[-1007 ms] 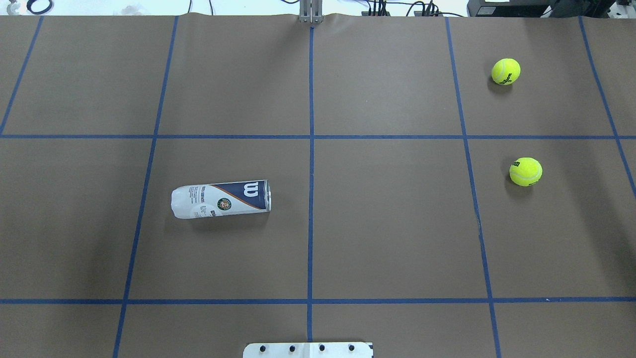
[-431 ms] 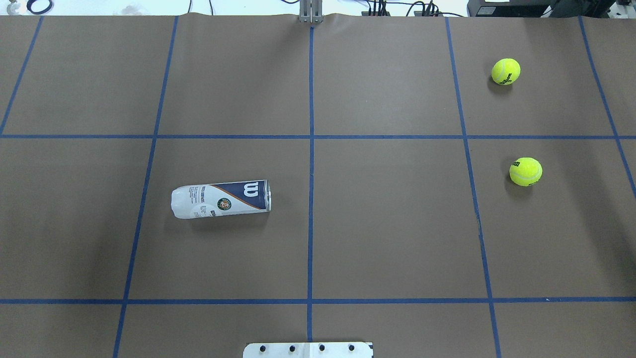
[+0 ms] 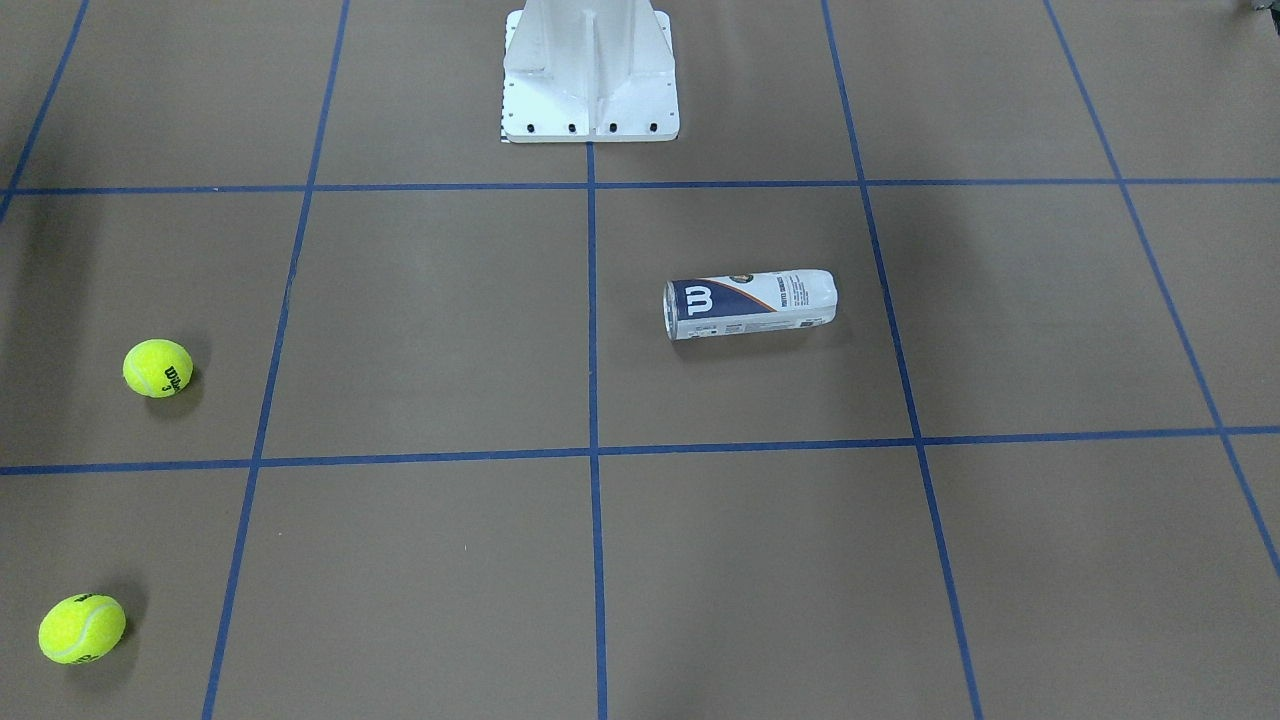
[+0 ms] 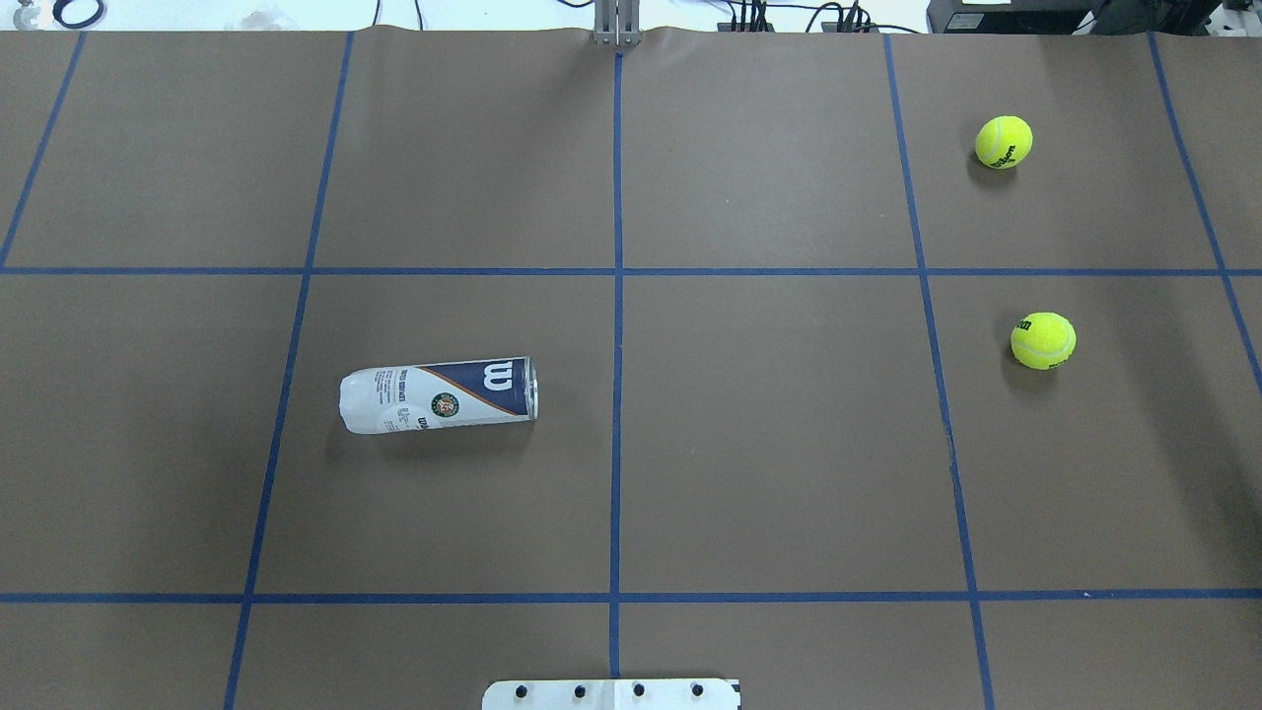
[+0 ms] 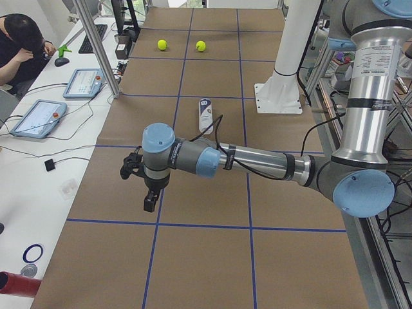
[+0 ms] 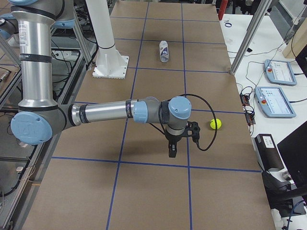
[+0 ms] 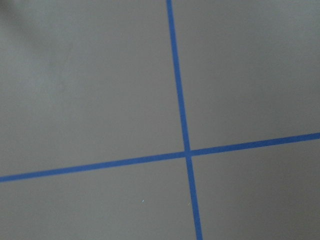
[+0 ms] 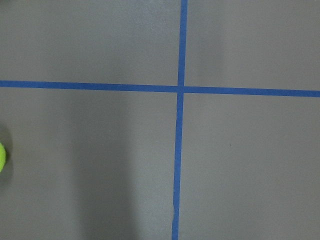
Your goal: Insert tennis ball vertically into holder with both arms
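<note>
The holder lies on its side on the brown table, left of the centre line, its open end toward the middle; it also shows in the front view. Two yellow tennis balls rest on the right side, one far and one nearer. Neither arm shows in the overhead or front view. In the left side view my left gripper hangs above the table's left end, well short of the holder. My right gripper hovers to the right of the balls. I cannot tell whether either is open or shut.
The white pedestal base stands at the robot's edge of the table. Blue tape lines grid the surface. A person sits at a side bench with tablets; an aluminium post stands by the table's far edge.
</note>
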Robot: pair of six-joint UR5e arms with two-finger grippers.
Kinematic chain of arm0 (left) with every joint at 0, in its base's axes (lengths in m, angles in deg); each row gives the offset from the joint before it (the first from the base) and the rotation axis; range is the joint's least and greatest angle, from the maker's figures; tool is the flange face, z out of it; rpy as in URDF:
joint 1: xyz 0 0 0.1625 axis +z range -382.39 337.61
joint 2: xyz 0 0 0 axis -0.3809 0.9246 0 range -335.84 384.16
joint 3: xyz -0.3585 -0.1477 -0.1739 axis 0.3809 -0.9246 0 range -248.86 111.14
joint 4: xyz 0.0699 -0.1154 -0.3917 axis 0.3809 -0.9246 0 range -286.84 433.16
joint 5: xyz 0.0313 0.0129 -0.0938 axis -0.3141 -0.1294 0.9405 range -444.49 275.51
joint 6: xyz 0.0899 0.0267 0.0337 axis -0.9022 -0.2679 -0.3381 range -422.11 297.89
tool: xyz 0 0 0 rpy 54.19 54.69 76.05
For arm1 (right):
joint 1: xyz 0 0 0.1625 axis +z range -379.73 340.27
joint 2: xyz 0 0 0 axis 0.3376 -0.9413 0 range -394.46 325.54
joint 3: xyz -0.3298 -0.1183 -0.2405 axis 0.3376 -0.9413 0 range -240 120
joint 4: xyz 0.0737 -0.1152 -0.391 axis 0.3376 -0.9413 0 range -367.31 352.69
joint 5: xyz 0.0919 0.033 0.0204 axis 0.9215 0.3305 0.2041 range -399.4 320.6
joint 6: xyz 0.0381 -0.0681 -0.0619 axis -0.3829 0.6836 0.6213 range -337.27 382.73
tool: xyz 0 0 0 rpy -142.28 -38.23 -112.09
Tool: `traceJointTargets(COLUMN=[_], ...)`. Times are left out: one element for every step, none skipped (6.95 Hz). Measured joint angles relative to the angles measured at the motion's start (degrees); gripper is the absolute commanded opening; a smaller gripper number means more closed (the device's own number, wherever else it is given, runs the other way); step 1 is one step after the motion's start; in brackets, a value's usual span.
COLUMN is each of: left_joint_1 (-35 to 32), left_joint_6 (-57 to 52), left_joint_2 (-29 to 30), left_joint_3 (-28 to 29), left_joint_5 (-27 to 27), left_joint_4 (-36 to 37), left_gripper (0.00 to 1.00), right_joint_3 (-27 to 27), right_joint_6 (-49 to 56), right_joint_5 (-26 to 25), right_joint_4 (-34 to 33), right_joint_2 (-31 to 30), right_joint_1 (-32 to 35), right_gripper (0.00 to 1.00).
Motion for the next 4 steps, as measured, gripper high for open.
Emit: traceJointTargets(left_joint_1=[2.93,5.33,7.27,9.32], left_joint_6=[-0.34,-0.94,-1.65,-3.57], left_joint_2=[2.22,4.65,7.01,9.08], left_joint_3=[-0.93,-1.31,-1.92,-2.75], left_joint_5=[0.66,1.88,2.96,3.06], left_joint_4=[-2.22,-3.26,-3.67,-3.72], left_gripper=[1.00,1.00,1.00,1.00], right_joint_3=[-0.07,-0.20,-0.35,-0.46], right_joint_6=[-0.08,-0.11,-0.12,-0.13], right_joint_5=[0.00,0.00,0.02,0.28], right_joint_4=[-0.03,-0.05,-0.10,-0.26], right_joint_2=[0.19,0.40,0.56,0.60], right_joint_1=[-0.02,-0.03,-0.04,-0.04], right_gripper=[0.99,0.99,0.99,0.99])
